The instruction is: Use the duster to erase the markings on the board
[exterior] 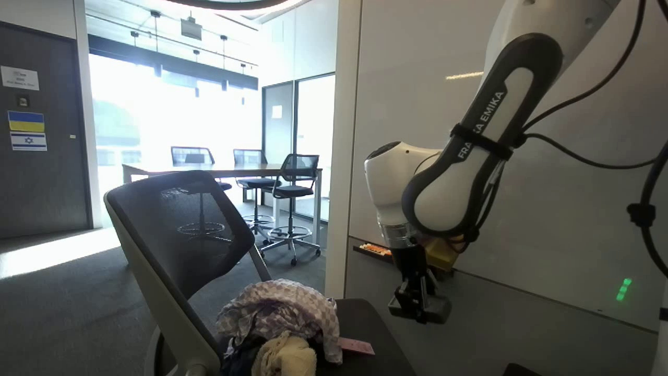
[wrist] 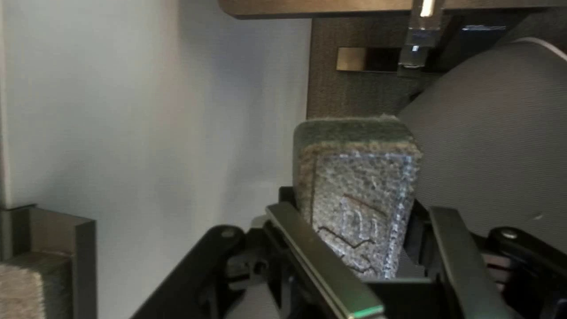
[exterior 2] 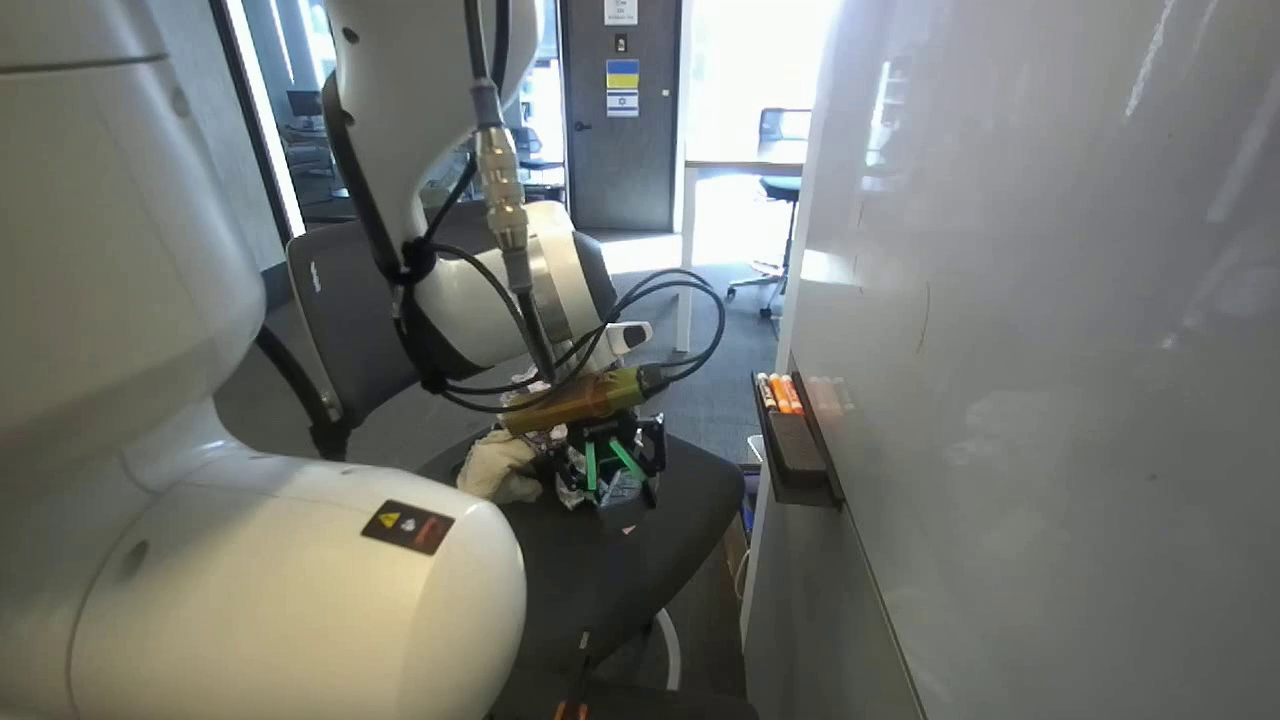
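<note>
Near the glossy white board (exterior 2: pixel 1050 380), the tool (exterior 2: pixel 617 482) holds a gray duster (wrist: pixel 359 199) gripped by its sides.

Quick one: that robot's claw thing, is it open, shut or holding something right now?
Gripper: closed, holding the gray felt duster.

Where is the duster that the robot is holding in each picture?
In an exterior view: the duster is low, right of centre.
In an exterior view: the duster is below the middle.
In the wrist view: the duster is just right of centre.
Shared landmark: the dark tray, in all three views.
</note>
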Motion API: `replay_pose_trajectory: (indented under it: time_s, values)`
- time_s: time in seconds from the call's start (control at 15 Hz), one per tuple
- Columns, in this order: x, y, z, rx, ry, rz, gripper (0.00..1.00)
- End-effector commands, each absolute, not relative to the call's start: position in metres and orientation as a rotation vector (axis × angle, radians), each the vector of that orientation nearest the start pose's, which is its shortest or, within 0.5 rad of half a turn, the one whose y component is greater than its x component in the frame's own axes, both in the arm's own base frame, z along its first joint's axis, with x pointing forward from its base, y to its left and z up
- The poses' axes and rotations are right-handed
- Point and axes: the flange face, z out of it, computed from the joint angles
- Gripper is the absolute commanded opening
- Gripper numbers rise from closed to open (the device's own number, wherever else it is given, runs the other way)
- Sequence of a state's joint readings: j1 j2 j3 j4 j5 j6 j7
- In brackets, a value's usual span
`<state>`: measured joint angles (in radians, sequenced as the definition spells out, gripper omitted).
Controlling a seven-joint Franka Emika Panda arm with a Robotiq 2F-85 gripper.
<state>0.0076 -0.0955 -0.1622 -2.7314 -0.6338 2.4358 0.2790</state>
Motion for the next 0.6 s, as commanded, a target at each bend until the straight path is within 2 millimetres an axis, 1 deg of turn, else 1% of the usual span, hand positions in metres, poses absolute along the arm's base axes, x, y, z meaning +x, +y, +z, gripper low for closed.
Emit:
replay_pose_trajectory:
  time_s: [0.0, 0.07, 0.27, 0.33, 0.53]
  values:
    - [0.367, -0.041, 0.216, -3.366, -0.206, 0.216, 0.32]
    - [0.376, -0.035, 0.208, -3.343, -0.21, 0.186, 0.32]
    - [0.378, -0.022, 0.195, -3.322, -0.253, 0.064, 0.32]
    - [0.379, -0.02, 0.191, -3.31, -0.229, 0.047, 0.32]
    - [0.376, -0.018, 0.17, -3.267, -0.198, 0.082, 0.32]
